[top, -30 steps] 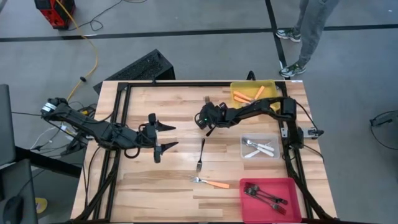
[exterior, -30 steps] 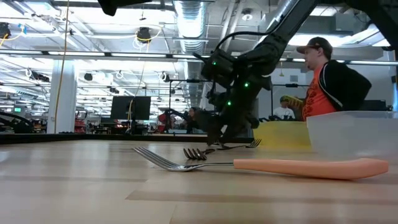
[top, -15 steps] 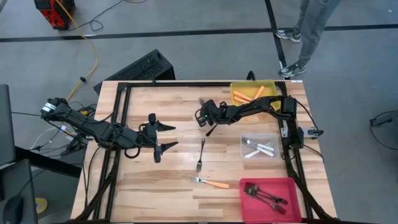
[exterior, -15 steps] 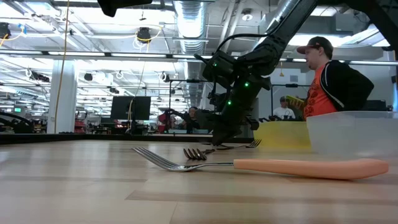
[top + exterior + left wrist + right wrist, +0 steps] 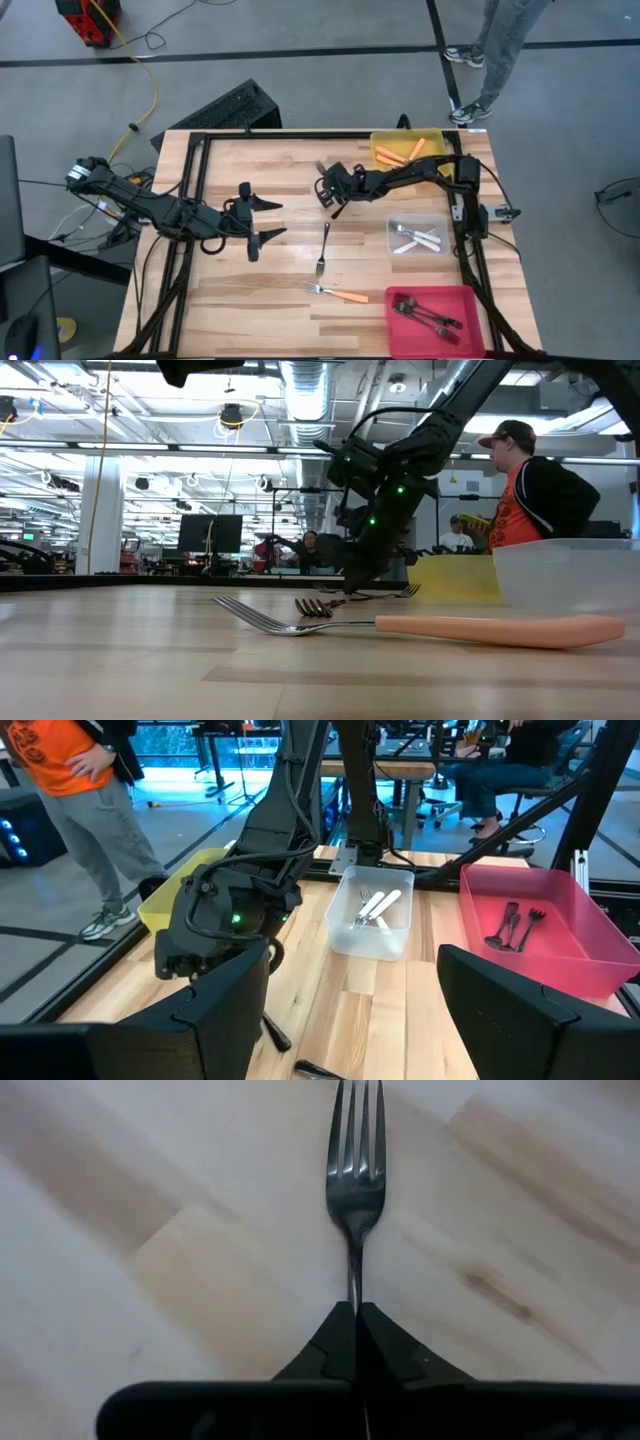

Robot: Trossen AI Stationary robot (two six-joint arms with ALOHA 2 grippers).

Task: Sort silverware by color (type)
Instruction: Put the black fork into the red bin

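Your right gripper (image 5: 328,190) is reaching in low over the far middle of the table, fingers (image 5: 340,1342) pinched together on a dark fork's (image 5: 354,1180) handle. Your left gripper (image 5: 262,221) waits at mid-table, jaws spread wide and empty, forearm stretched level.

The light butcher-block table (image 5: 230,300) carries a yellow bin (image 5: 385,141), a clear bin (image 5: 432,226) and a red bin (image 5: 465,298) along its right side. A dark fork (image 5: 323,250) and an orange-handled fork (image 5: 338,293) lie mid-table.
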